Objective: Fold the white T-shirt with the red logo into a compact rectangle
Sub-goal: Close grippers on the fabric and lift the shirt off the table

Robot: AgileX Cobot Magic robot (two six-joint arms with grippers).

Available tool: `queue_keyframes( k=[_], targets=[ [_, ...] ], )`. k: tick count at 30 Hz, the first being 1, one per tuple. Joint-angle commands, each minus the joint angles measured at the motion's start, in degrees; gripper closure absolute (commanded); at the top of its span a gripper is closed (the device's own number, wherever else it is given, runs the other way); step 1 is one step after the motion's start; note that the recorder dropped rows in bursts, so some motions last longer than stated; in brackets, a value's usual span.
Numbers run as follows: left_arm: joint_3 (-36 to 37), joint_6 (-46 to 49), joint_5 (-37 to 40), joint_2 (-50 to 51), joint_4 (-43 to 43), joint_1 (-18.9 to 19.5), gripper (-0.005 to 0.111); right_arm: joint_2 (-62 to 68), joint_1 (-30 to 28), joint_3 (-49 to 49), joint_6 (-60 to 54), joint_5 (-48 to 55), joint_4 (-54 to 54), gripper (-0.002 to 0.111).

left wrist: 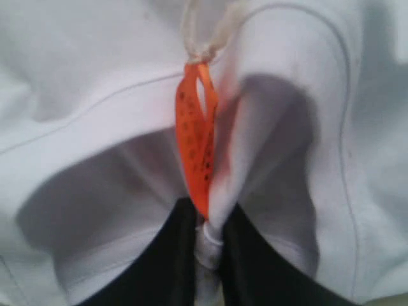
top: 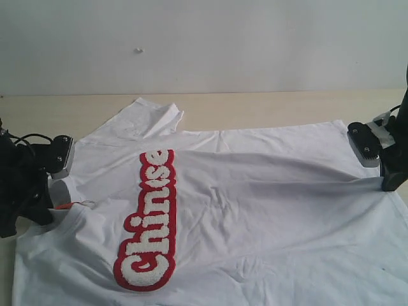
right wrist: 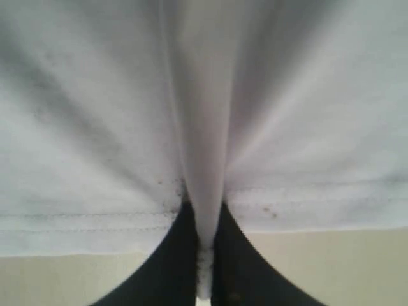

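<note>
Left gripper point(left wrist: 207, 239) is closed on the shirt point(top: 255, 210) at the collar point(left wrist: 210, 245): its two black fingers point(left wrist: 162, 271) squeeze a thin pleat of white cloth between them, right at the foot of the orange tag point(left wrist: 197, 146). Above that, the tag loops up from the pinch to a pale cord. In the exterior view this gripper point(top: 54, 191) sits at the shirt's left end, with the tag point(top: 62, 206) just beside it.

Right gripper point(right wrist: 204, 255) is likewise clamped on cloth. Its black fingers point(right wrist: 162, 274) nip a narrow fold at the stitched hem point(right wrist: 83, 223), which hangs over the pale table point(right wrist: 319, 261). A few dark specks mark the hem near the pinch. Seen from outside, this gripper point(top: 390, 182) holds the shirt's right end, and a raised crease runs from it toward the middle.

Between the two, the shirt lies spread front-up across the table point(top: 268, 105), collar left and hem right. The red-edged logo point(top: 150, 223) runs along its left half. One sleeve point(top: 153, 118) lies rumpled at the far edge. A plain light wall point(top: 204, 38) stands behind.
</note>
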Motion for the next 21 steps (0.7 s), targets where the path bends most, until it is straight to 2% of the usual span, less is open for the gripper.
queue_keyframes(
  k=[1,6,13,21],
  targets=[
    [1.5,-0.7,4.9,2.8,6.3,-0.1,0.106,2.0,-0.3,0.8,-0.8,1.0,0.1,0.108],
    [1.5,-0.7,4.1,2.8,8.5,-0.1,0.107,1.9,-0.3,0.8,-0.8,1.6,0.5,0.108],
    [1.5,-3.2,-1.0,-1.0,8.5,-0.1,0.107,-1.4,-0.3,0.8,-0.8,1.1,2.5,0.108],
    [1.5,-8.4,-3.1,-7.4,8.7,-0.1,0.107,-5.6,-0.3,0.8,0.7,0.2,13.5,0.108]
  ],
)
